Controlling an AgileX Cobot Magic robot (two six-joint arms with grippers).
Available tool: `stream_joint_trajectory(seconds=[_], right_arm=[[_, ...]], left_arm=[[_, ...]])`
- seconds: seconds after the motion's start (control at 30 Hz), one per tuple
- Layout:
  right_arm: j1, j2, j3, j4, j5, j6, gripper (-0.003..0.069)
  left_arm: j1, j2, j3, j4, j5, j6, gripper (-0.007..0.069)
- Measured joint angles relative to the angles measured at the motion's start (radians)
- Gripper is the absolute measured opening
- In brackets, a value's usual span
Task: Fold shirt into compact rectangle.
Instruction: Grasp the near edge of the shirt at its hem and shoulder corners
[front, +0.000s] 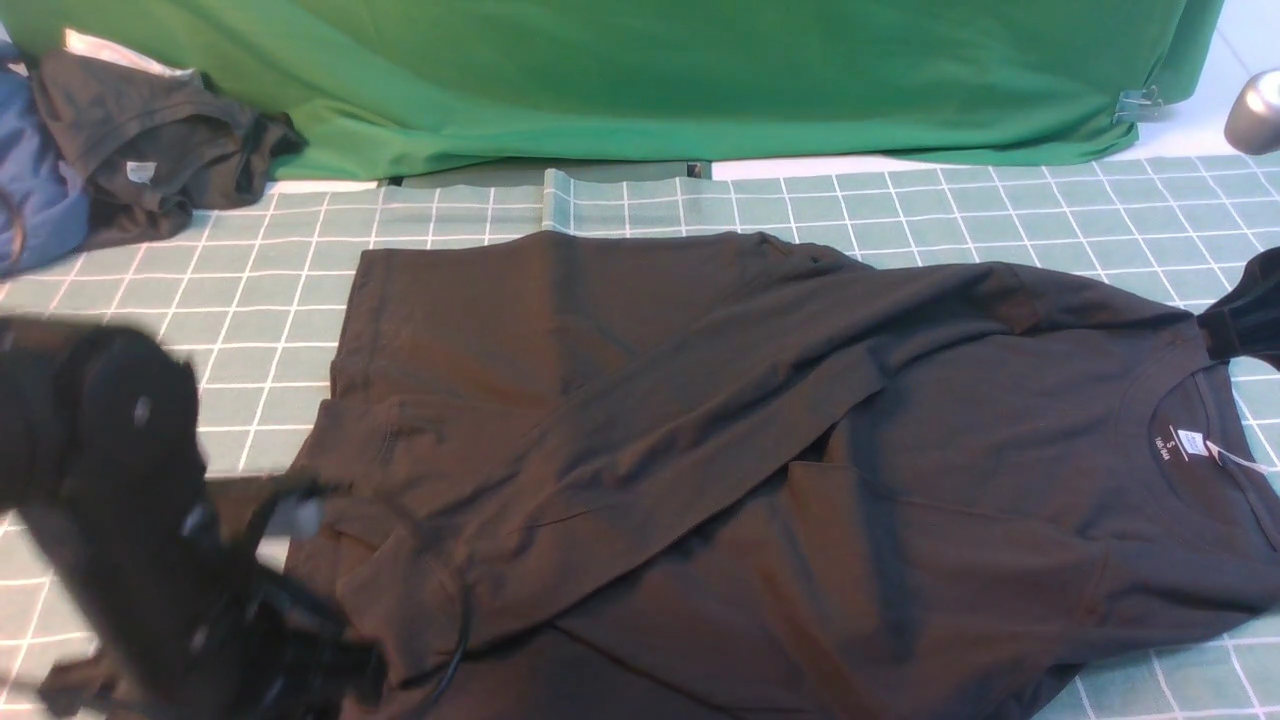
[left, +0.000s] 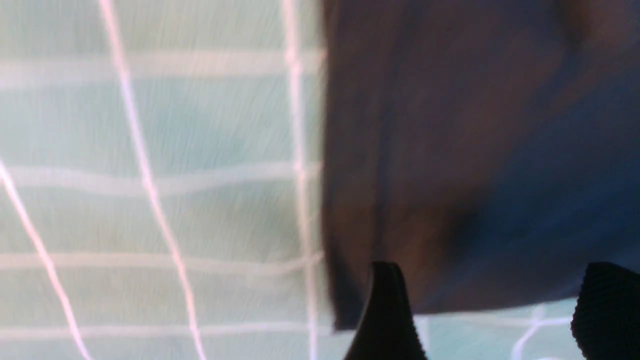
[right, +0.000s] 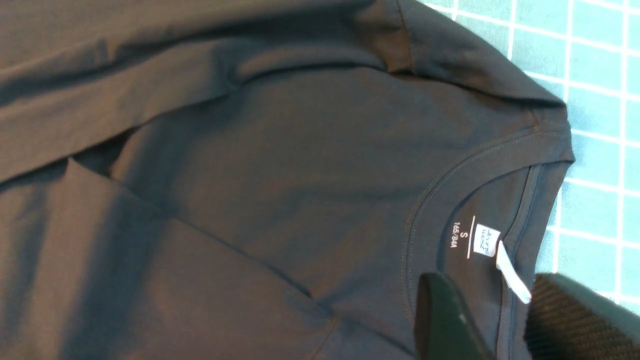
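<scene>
The shirt (front: 760, 480) is lying spread across the counter, on a pale green checked cloth (front: 900, 205), with its collar (right: 425, 210) pointing toward the robot's right and its hem toward the left. Both long sleeves are lying folded over the body, one crossing the other slantwise. Inside the neck, white print is reading "S" (right: 465, 234) and beside it "165/84A" (right: 454, 235). Next to that a small white label (right: 486, 239) is showing writing too fine to read, and a narrow white tag (right: 512, 277) is hanging loose from it. The right gripper (right: 487, 285) is hovering at the back of the collar, its fingers (right: 445, 320) standing apart with the loose tag showing between them. The left gripper (left: 495, 320) is hanging over the hem corner, blurred, and its fingers (left: 385, 310) are standing wide apart with nothing gripped. At the far side a big green cloth (front: 700, 80) is hanging. At the far left a crumpled dark grey garment (front: 150, 140) is showing a small white tag (front: 141, 171), illegible from here, and is resting against a blue cloth (front: 35, 190).
</scene>
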Motion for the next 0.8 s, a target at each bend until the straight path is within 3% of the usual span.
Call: stream_joint_trajectory(seconds=[0.4, 0.7, 0.8], right_arm=[[0.0, 0.0, 0.0, 0.0, -0.023, 0.027, 0.0242], [0.0, 0.0, 0.0, 0.0, -0.023, 0.031, 0.0242], [0.0, 0.0, 0.0, 0.0, -0.023, 0.031, 0.0242]], left_arm=[[0.0, -0.062, 0.144, 0.097, -0.187, -0.086, 0.0426], [0.0, 0.037, 0.144, 0.09, -0.196, -0.089, 0.042], [0.0, 0.056, 0.141, 0.073, -0.189, -0.076, 0.0343]])
